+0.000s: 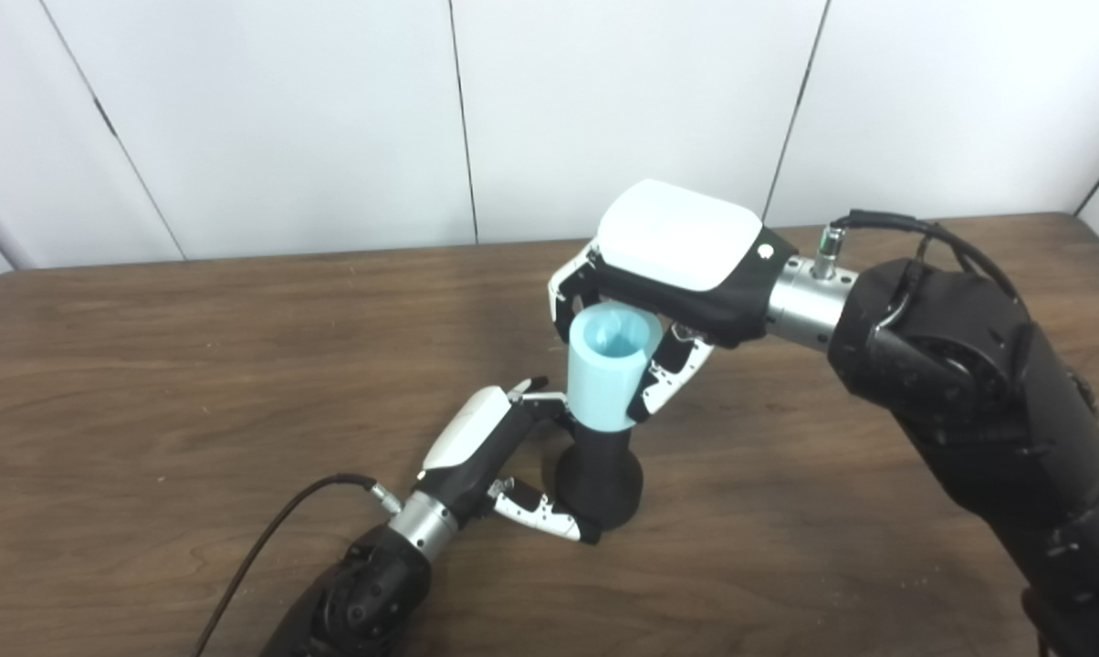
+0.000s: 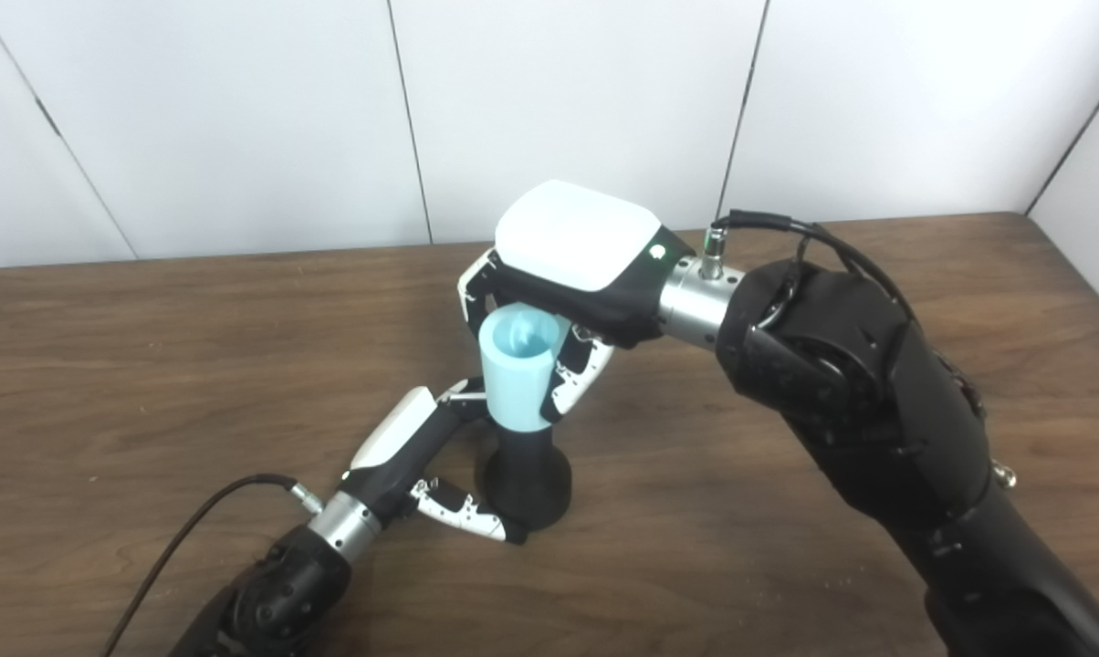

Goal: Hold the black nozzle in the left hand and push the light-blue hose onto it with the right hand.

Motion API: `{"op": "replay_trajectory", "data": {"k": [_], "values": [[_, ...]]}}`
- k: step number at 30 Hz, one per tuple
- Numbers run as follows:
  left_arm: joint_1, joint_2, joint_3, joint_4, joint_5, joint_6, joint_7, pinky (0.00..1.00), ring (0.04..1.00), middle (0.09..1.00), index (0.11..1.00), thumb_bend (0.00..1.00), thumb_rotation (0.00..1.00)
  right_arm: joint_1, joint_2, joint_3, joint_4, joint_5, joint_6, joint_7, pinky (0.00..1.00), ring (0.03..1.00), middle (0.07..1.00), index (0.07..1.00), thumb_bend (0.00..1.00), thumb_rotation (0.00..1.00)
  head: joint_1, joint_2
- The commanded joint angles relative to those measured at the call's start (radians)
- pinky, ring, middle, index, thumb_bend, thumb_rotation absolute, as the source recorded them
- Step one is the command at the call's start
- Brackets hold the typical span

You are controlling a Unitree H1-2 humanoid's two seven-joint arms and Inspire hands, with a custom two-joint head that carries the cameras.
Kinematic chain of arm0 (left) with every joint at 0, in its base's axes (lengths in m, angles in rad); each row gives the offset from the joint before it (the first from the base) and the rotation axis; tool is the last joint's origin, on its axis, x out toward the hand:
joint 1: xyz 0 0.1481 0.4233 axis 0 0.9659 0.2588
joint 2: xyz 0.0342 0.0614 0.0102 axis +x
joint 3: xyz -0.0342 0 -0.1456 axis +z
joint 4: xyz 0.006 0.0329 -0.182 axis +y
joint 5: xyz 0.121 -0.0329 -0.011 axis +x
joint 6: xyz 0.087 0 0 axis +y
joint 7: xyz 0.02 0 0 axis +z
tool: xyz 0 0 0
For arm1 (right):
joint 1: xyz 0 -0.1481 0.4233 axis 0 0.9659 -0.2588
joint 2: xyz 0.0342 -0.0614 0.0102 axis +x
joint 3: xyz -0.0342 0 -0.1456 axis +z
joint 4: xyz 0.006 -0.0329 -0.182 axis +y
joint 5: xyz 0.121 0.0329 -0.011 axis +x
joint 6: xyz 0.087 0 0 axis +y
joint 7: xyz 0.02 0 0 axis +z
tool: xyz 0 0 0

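Note:
The black nozzle stands upright on the brown table, wide base down. My left hand is cupped around the nozzle, fingers behind its neck and thumb against its base. The light-blue hose, a short open tube, sits upright over the nozzle's top. My right hand reaches in from the right and is shut on the hose from the side, fingers on both sides. The nozzle's tip is hidden inside the hose. In the right eye view the hose and the nozzle stand the same way.
A black cable runs from my left wrist over the table's front left. My bulky right forearm spans the right side of the table. White wall panels stand behind the table's far edge.

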Motion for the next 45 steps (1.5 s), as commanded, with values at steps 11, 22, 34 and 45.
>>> {"op": "replay_trajectory", "data": {"k": [11, 22, 34, 45], "values": [[0.03, 0.012, -0.037, 0.034, 0.039, 0.05, -0.07, 0.97, 0.751, 0.498, 0.482, 0.52, 0.0, -0.045, -0.017, 0.009, -0.006, 0.073, 0.036, 0.068, 0.14, 0.219, 0.4, 0.51, 0.52, 0.0, 0.0, 0.0], [0.03, 0.013, -0.035, 0.035, 0.034, 0.049, -0.069, 0.97, 0.751, 0.498, 0.482, 0.52, 0.0, -0.046, -0.019, 0.004, -0.007, 0.074, 0.033, 0.064, 0.16, 0.243, 0.432, 0.505, 0.53, 0.0, -0.001, 0.002], [0.034, 0.016, -0.036, 0.029, 0.036, 0.047, -0.068, 0.97, 0.752, 0.498, 0.482, 0.52, 0.0, -0.016, -0.031, 0.004, 0.006, 0.039, -0.024, 0.029, 0.1, 0.167, 0.402, 0.507, 0.52, 0.0, -0.001, 0.005], [0.034, 0.018, -0.037, 0.03, 0.037, 0.045, -0.068, 0.97, 0.752, 0.498, 0.482, 0.52, 0.0, 0.012, -0.033, -0.007, -0.001, 0.007, -0.059, 0.008, 0.12, 0.193, 0.426, 0.504, 0.53, 0.0, -0.002, 0.006]]}}
